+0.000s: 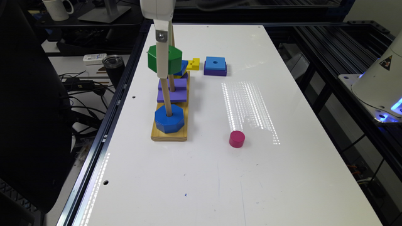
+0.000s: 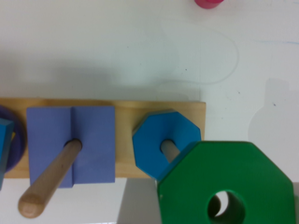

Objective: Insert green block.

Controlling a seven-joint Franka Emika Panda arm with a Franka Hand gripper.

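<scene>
- Green block [image 1: 164, 59]: one, dark green octagon with a round centre hole, held in the air well above the wooden base [image 1: 169, 133]; in the wrist view it [image 2: 229, 184] sits close under the camera, overlapping the blue octagon [image 2: 166, 142]
- Gripper [image 1: 163, 61]: one, a white part running down across the block's front in the exterior view; whether the fingers are clamped or spread cannot be told from either view, though the raised block suggests it is carried
- Pegs: at least two plain wooden dowels rise from the base; the near peg [image 1: 166, 94] passes through the blue octagon, the next peg [image 2: 49, 184] through the purple block [image 2: 70, 144]
- Blue octagon [image 1: 169, 118]: one, seated at the base's near end
- Pink cylinder [image 1: 237, 139]: one, loose on the table [image 1: 282, 175], at about 3 o'clock from the base's near end in the exterior view, well apart
- Blue square on purple square [image 1: 215, 66]: one stack of two, at about 1 o'clock from the base, beside a small yellow piece [image 1: 193, 64]
- Risk, judged: in the wrist view the hole [image 2: 226, 207] shows only part of the peg tip, at its left side, so it does not look lined up yet; lowering now could land the block's underside on the peg top, tilting it or jamming it
- Risk, judged: a sideways correction at this height could knock the neighbouring peg, and a weak hold could drop the block onto the blue octagon
</scene>
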